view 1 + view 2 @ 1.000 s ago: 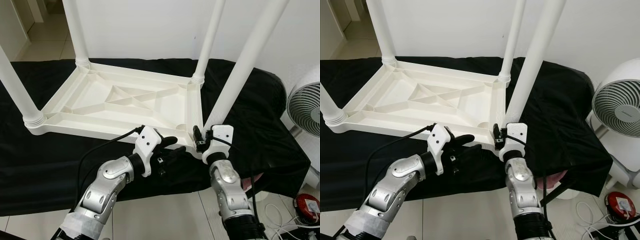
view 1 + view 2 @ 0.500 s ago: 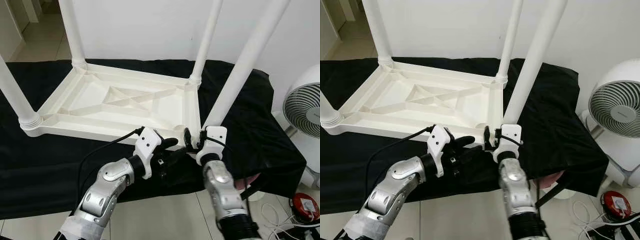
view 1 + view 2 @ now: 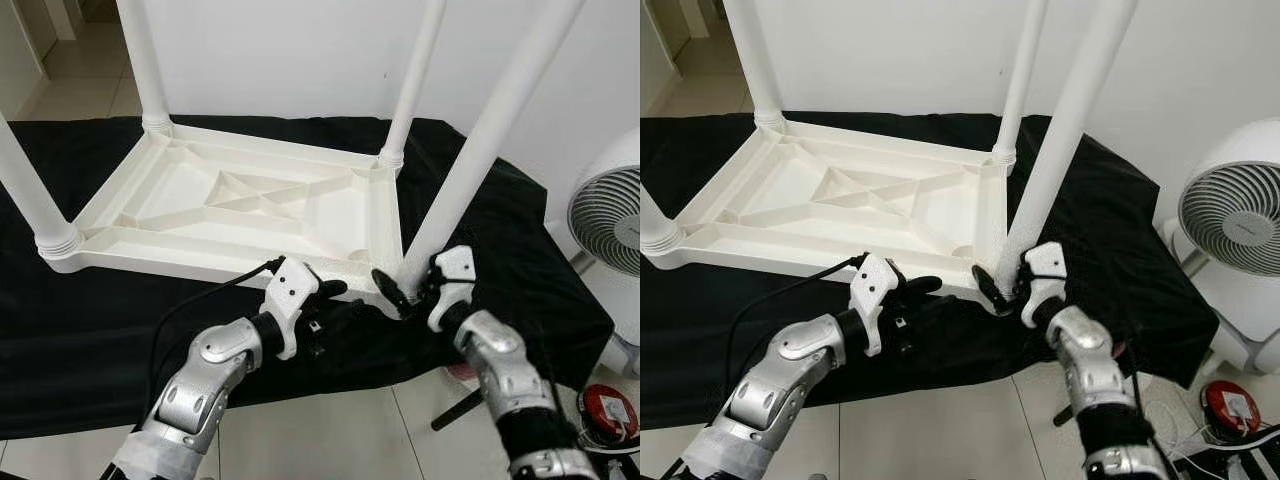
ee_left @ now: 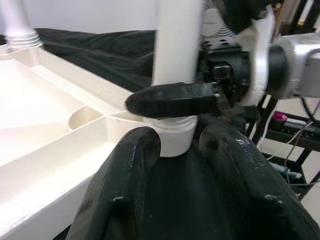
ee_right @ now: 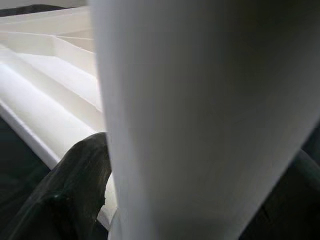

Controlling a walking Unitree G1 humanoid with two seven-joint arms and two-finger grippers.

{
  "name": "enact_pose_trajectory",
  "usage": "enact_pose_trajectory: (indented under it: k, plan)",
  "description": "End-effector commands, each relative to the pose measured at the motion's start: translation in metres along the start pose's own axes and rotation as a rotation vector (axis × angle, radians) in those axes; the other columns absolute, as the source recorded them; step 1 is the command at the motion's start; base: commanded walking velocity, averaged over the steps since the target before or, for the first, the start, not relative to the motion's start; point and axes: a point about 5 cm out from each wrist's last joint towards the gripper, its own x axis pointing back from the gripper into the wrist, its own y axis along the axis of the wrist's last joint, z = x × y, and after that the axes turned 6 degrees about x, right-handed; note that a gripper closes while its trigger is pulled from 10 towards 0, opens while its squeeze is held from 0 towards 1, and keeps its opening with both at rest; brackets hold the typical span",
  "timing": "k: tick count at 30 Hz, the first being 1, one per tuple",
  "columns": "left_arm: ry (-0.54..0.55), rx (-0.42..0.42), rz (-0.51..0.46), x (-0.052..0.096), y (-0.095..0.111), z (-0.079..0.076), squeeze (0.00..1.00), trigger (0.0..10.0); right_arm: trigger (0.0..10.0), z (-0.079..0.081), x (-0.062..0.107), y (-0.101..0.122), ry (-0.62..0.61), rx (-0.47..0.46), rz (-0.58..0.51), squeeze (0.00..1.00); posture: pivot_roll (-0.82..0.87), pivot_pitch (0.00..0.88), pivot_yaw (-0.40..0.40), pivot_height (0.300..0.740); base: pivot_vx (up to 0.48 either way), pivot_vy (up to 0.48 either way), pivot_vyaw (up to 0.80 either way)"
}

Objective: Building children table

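The upturned white plastic children's table lies on a black cloth, its near-right white cylindrical leg rising upright and leaning slightly right. The right hand grasps that leg's base with its fingers straddling it at the corner socket, so any turning goes about the leg's long axis. The left hand rests just left of it, fingers spread around nothing, at the table's near edge.

A plain white wall rose behind the work area, evenly lit and without strong shadows. A black cloth was draped over a low surface, its front edge hanging down toward the floor. The floor was of pale glossy tiles with thin grout lines, and more of the same tiling ran back at the far left beside a white doorway edge. On the right stood a white electric fan with a round wire guard, close to the wall. Near it on the floor lay a small red object and some white cables.
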Motion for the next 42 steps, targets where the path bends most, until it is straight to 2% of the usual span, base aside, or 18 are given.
enact_pose_trajectory:
  k: [1, 7, 8, 9, 10, 11, 12, 13, 19, 25, 26, 27, 28, 33, 35, 37, 39, 42]
  plan:
    - [0.013, 0.001, 0.001, -0.002, -0.003, -0.002, 0.0, 10.0, 10.0, 0.002, -0.004, 0.001, 0.044, 0.016, 0.002, 0.0, -0.07, 0.0, -0.069, 0.74, 0.0, 0.0, 0.0]
    - [-0.041, 0.026, 0.024, -0.002, -0.006, -0.007, 0.0, 10.0, 10.0, -0.004, -0.014, 0.004, 0.128, 0.068, 0.026, 0.0, -0.07, 0.0, -0.061, 0.74, 0.0, 0.0, 0.0]
    - [-0.046, 0.029, 0.028, -0.001, -0.006, -0.007, 0.0, 10.0, 8.7, -0.005, -0.016, 0.003, 0.15, 0.079, 0.036, 0.0, -0.07, 0.0, -0.059, 0.74, 0.0, 0.0, 0.0]
    - [-0.049, 0.031, 0.033, -0.001, -0.006, -0.007, 0.0, 10.0, 4.3, -0.007, -0.018, 0.002, 0.173, 0.084, 0.044, 0.0, -0.06, 0.0, -0.058, 0.74, 0.0, 0.0, 0.0]
    - [-0.049, 0.031, 0.033, -0.001, -0.006, -0.007, 0.0, 10.0, 4.3, -0.007, -0.018, 0.002, 0.173, 0.084, 0.044, 0.0, -0.06, 0.0, -0.058, 0.74, 0.0, 0.0, 0.0]
    - [-0.05, 0.022, 0.035, -0.001, -0.006, -0.008, 0.0, 10.0, 2.4, -0.007, -0.02, 0.002, 0.192, 0.089, 0.05, 0.0, -0.06, 0.0, -0.058, 0.74, 0.0, 0.0, 0.0]
    - [-0.05, 0.022, 0.035, -0.001, -0.006, -0.008, 0.0, 10.0, 2.4, -0.007, -0.02, 0.002, 0.192, 0.089, 0.05, 0.0, -0.06, 0.0, -0.058, 0.74, 0.0, 0.0, 0.0]
    - [-0.047, 0.017, 0.038, 0.0, -0.005, -0.007, 0.0, 10.0, 0.0, -0.008, -0.021, 0.001, 0.209, 0.09, 0.051, 0.0, -0.05, 0.0, -0.056, 0.74, 0.0, 0.0, 0.0]
    - [-0.04, 0.007, 0.037, 0.002, -0.004, -0.007, 0.0, 10.0, 0.0, -0.005, -0.02, -0.006, 0.24, 0.061, 0.05, 0.0, -0.05, 0.0, -0.053, 0.74, 0.0, 0.0, 0.0]
    - [-0.03, 0.026, 0.033, 0.002, -0.005, -0.007, 0.0, 10.0, 0.0, -0.001, -0.017, -0.009, 0.204, 0.02, 0.031, 0.0, -0.06, 0.0, -0.05, 0.74, 0.0, 0.0, 0.0]
    - [-0.025, 0.024, 0.033, 0.001, -0.005, -0.006, 0.0, 10.0, 4.6, 0.0, -0.016, -0.009, 0.161, 0.02, 0.027, 0.0, -0.06, 0.0, -0.052, 0.74, 0.0, 0.0, 0.0]
    - [-0.025, 0.024, 0.033, 0.001, -0.005, -0.006, 0.0, 10.0, 4.6, 0.0, -0.016, -0.009, 0.161, 0.02, 0.027, 0.0, -0.06, 0.0, -0.052, 0.74, 0.0, 0.0, 0.0]
    - [-0.017, 0.02, 0.033, 0.001, -0.005, -0.004, 0.0, 10.0, 10.0, 0.001, -0.015, -0.01, 0.108, 0.016, 0.025, 0.0, -0.06, 0.0, -0.052, 0.74, 0.0, 0.0, 0.0]
    - [0.007, 0.015, 0.028, 0.001, -0.004, 0.002, 0.0, 10.0, 10.0, 0.01, -0.018, -0.014, -0.004, 0.002, 0.042, 0.0, -0.06, 0.0, -0.053, 0.74, 0.0, 0.0, 0.0]
    - [0.028, 0.011, 0.018, 0.0, -0.002, 0.006, 0.0, 10.0, 10.0, 0.019, -0.02, -0.015, -0.075, -0.002, 0.032, 0.0, -0.06, 0.0, -0.051, 0.74, 0.0, 0.0, 0.0]
    - [0.03, 0.011, 0.016, 0.0, -0.001, 0.006, 0.0, 10.0, 10.0, 0.02, -0.02, -0.015, -0.093, -0.008, 0.026, 0.0, -0.06, 0.0, -0.051, 0.74, 0.0, 0.0, 0.0]
    - [0.035, 0.013, 0.016, 0.001, -0.001, 0.008, 0.0, 10.0, 10.0, 0.024, -0.02, -0.013, -0.213, -0.022, 0.025, 0.0, -0.07, 0.0, -0.052, 0.74, 0.0, 0.0, 0.0]
    - [0.041, 0.013, 0.016, 0.002, -0.001, 0.01, 0.0, 10.0, 10.0, 0.028, -0.019, -0.011, -0.328, -0.012, 0.035, 0.0, -0.07, 0.0, -0.053, 0.74, 0.0, 0.0, 0.0]
